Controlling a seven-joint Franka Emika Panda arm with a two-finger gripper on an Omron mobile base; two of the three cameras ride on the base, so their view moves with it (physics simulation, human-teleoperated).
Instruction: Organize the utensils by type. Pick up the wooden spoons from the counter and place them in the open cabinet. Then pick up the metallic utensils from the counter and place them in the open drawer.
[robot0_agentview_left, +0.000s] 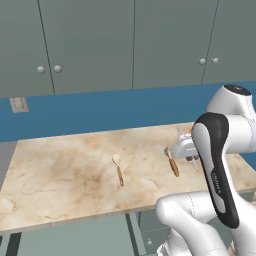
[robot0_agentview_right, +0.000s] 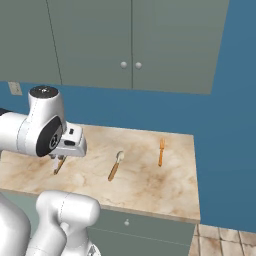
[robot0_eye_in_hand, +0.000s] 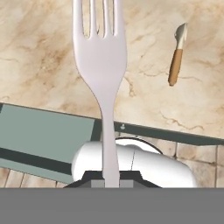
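Hand view looks straight along a pale silver fork (robot0_eye_in_hand: 101, 57), the metallic utensil of the task. Its thin handle is pinched between the tips of the hand (robot0_eye_in_hand: 110, 180), which is closed tight on it. The fork's long axis runs from 6 o'clock at the hand to 12 o'clock at the tines, and it hangs above the counter (robot0_eye_in_hand: 39, 52), not on it. One wooden spoon (robot0_eye_in_hand: 176, 57) lies on the marble at about 3 o'clock from the tines, bowl toward 12 o'clock. At 8 o'clock, past the counter's edge, sits a flat grey-green panel (robot0_eye_in_hand: 43, 135); I cannot tell whether it is the open drawer or a base cabinet front. The coming move turns on that: the drawer should lie below the counter's near edge, so the fork probably has to travel toward 6 to 8 o'clock and down.

Left base view shows both wooden spoons on the counter, one near the middle (robot0_agentview_left: 119, 171) and one (robot0_agentview_left: 172, 161) just beside the hand, at its 9 o'clock. Right base view adds what the arm hides from the left: an orange fork-shaped utensil (robot0_agentview_right: 161, 151) lying alone at 3 o'clock, well apart from the hand. The upper cabinet doors (robot0_agentview_right: 125, 40) in sight look shut, so the spoons' step is not yet done.
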